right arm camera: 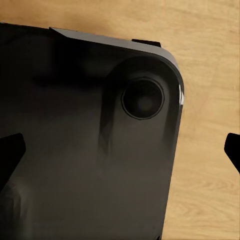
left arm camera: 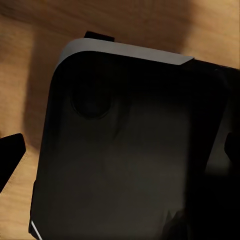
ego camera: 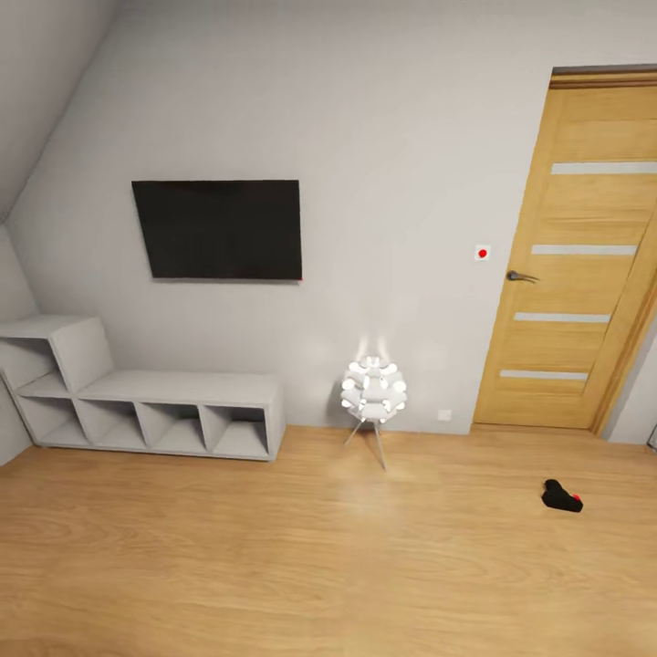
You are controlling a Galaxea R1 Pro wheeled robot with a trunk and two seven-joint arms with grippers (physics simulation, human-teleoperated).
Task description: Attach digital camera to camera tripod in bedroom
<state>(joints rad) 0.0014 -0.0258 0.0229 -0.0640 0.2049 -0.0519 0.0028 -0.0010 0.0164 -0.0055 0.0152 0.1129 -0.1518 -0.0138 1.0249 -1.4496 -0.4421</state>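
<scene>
The digital camera (ego camera: 562,495) lies on the light wood floor at the lower right of the head view, small and black with a red button showing. It rests a short way in front of the wooden door (ego camera: 579,255). The camera tripod is out of view. In the left wrist view my left gripper (left arm camera: 120,155) hangs open over a dark rounded panel of my own base (left arm camera: 125,150), with black fingertips (left arm camera: 11,152) at the picture's sides. My right gripper (right arm camera: 120,155) is open the same way over the base (right arm camera: 75,125), with nothing between its fingers.
A low grey cube shelf (ego camera: 146,401) stands against the pale wall at the left, under a black wall screen (ego camera: 219,228). A white ball-cluster floor lamp (ego camera: 373,391) on thin legs glows near the wall's middle. Open wood floor (ego camera: 274,547) stretches in front.
</scene>
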